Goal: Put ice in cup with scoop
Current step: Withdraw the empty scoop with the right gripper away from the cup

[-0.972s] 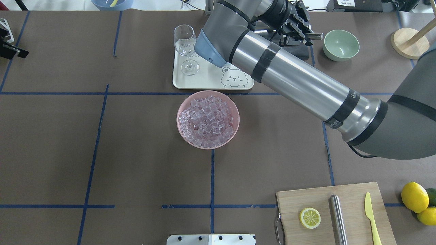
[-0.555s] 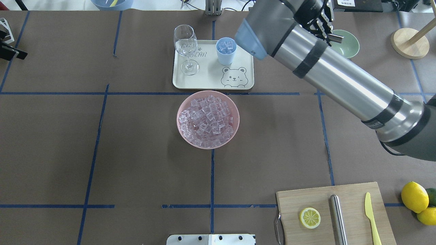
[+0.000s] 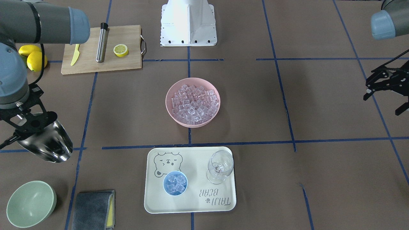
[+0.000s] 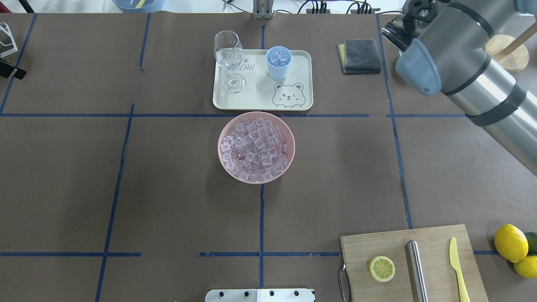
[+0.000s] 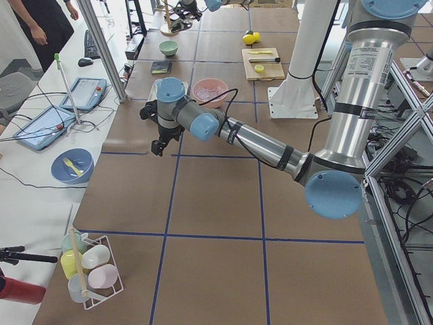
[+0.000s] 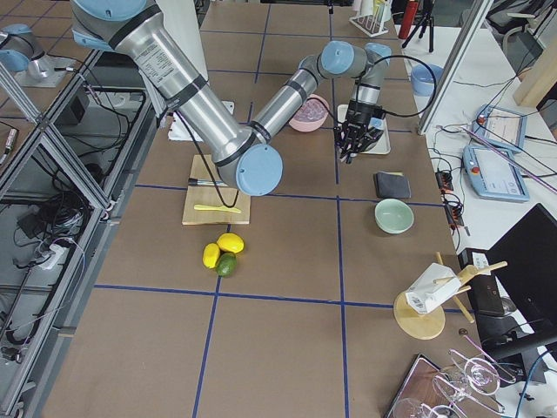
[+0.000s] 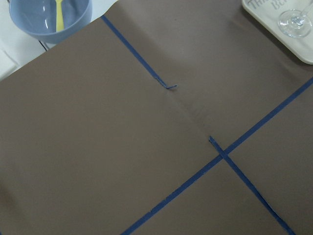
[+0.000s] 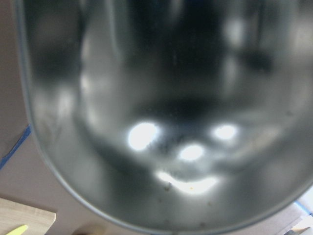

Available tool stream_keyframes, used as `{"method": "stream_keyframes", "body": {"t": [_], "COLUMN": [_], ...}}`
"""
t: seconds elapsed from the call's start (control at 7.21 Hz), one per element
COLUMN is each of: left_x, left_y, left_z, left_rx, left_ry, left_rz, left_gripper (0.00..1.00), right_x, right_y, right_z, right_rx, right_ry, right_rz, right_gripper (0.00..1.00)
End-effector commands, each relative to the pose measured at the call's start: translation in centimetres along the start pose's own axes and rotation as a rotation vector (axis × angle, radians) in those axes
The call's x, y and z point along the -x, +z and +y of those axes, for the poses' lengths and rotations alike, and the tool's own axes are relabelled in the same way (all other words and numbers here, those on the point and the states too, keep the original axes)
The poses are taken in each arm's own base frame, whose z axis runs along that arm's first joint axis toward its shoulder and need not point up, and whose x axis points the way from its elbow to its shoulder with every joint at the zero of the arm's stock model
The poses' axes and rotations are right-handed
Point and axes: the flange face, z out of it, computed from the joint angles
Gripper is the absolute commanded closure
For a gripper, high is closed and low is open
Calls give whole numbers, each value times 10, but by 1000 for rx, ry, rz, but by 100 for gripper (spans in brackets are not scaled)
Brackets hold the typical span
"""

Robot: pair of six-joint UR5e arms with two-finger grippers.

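Observation:
The light-blue cup [image 4: 278,63] stands on the cream tray [image 4: 260,102] and holds a few ice cubes [image 3: 175,184]; it also shows in the front view [image 3: 175,191]. The pink bowl [image 4: 256,178] in the table's middle is heaped with ice [image 4: 256,144]. My right gripper [image 3: 30,123] is shut on the steel scoop [image 3: 48,143] and holds it in the air to the right of the tray, above the table near the pale-green bowl [image 3: 30,203]. The scoop's trough [image 8: 166,117] is empty. My left gripper [image 3: 383,100] is open and empty, far out on the left side.
A stemmed glass [image 4: 228,58] stands on the tray beside the cup. A grey cloth [image 4: 361,55] lies right of the tray. A cutting board [image 4: 436,239] with a lemon half, a steel cylinder and a yellow knife sits at front right, with lemons [image 4: 509,243] beside it.
My right arm has swung to the right with the scoop, away from over the tray. The cup with ice in it and the grey cloth are now uncovered.

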Motion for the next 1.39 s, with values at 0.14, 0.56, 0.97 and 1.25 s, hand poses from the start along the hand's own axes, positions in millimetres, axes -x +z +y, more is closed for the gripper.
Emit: {"method": "stream_keyframes", "body": {"t": [0.14, 0.56, 0.97, 1.25], "left_x": [44, 72, 77, 81], "left_y": [-7, 4, 8, 12], "left_z": [53, 99, 109, 112], "left_rx": [63, 114, 128, 136], "left_ry": [-140, -223, -240, -243], "left_rz": [-34, -46, -47, -48], "left_gripper": [0, 0, 0, 0], "right_x": [0, 0, 17, 30], "right_y": [71, 155, 215, 250], "right_z": [56, 88, 114, 108], "right_rx": [-53, -205, -114, -16], "right_ry": [232, 492, 550, 546], "right_rz": [-116, -253, -358, -475], "right_gripper": [100, 100, 100, 100]}}
